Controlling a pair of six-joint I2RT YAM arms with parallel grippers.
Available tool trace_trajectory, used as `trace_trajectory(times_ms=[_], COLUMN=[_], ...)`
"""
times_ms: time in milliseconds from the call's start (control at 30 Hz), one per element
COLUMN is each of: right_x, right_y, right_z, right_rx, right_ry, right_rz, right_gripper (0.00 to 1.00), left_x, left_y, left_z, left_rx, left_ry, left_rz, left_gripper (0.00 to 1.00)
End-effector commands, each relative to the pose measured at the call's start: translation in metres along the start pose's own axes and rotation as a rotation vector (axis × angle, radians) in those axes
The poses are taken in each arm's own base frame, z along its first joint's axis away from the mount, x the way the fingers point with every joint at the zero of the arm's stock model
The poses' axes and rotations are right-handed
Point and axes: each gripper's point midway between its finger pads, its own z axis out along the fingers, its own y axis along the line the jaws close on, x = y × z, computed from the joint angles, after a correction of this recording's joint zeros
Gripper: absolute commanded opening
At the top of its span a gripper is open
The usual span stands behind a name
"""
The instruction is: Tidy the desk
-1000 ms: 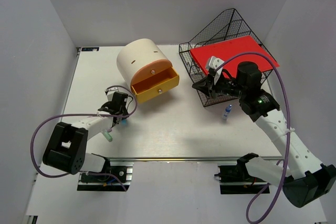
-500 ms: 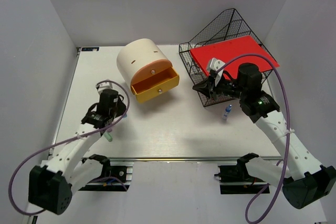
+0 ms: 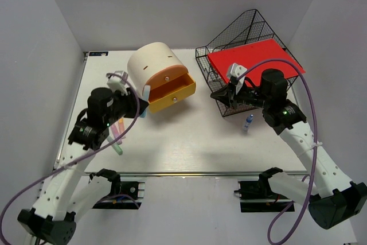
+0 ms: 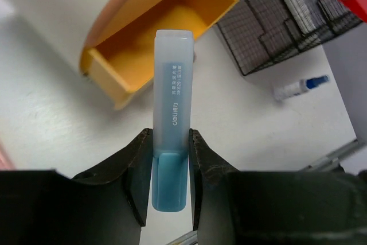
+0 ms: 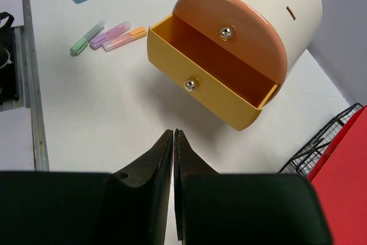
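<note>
The white desk (image 3: 189, 142) holds a cream drawer box (image 3: 153, 67) with its orange drawer (image 3: 170, 93) pulled open. My left gripper (image 3: 140, 106) is shut on a blue highlighter (image 4: 172, 101) with a blue cap. It holds the highlighter in the air just left of the open drawer (image 4: 155, 44), clear end pointing at it. My left gripper (image 4: 170, 159) clamps the highlighter's blue end. My right gripper (image 3: 218, 93) hovers shut and empty in front of the wire rack. In its own view, my right gripper (image 5: 173, 136) is over bare desk near the drawer (image 5: 212, 78).
A black wire-mesh rack (image 3: 246, 38) with a red folder (image 3: 252, 58) stands at the back right. A small blue-capped tube (image 3: 248, 123) lies in front of it. Green (image 5: 87, 38), purple (image 5: 110, 34) and orange (image 5: 123, 39) highlighters lie on the desk's left side. A silver rail (image 3: 189, 173) runs along the near edge.
My left gripper has risen from the highlighters on the desk and swung right toward the open drawer, carrying the blue highlighter. The right arm has barely moved.
</note>
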Motion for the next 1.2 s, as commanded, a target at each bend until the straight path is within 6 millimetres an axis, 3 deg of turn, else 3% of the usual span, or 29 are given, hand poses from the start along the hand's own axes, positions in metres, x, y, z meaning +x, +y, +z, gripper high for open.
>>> trace_trajectory(times_ms=[0,167,300,500,633,967,1167], right_x=[-0.007,-0.003,0.0,0.006,0.008,0.009,0.009], right_y=[-0.002,-0.006,-0.009,-0.01,-0.011,-0.011,-0.011], right_z=[-0.002,-0.003,-0.001,0.0,-0.001,-0.002,-0.003], right_rx=[0.007,0.024,0.028,0.032,0.036,0.038,0.043], right_ry=[-0.033,-0.026,-0.022,-0.012,-0.007,-0.005,-0.006], right_rz=[-0.021,-0.021,-0.018,-0.019,-0.021,-0.023,-0.025], right_gripper=[0.09,0.09,0.09,0.09,0.09,0.09,0.09], left_x=[-0.008,-0.054,-0.073,-0.065,-0.053,-0.054,-0.039], left_y=[-0.035,-0.059,-0.067,-0.078,-0.063,-0.033,-0.022], left_z=[0.012,0.02,0.033,0.069,0.093,0.115,0.123], left_rx=[0.186,0.25,0.277,0.313,0.234,0.037,0.021], left_ry=[0.081,-0.023,-0.083,-0.052,0.022,0.066,0.111], left_rz=[0.133,0.328,0.512,0.709,0.779,0.964,0.992], left_gripper=[0.0,0.0,0.0,0.0,0.0,0.0,0.12])
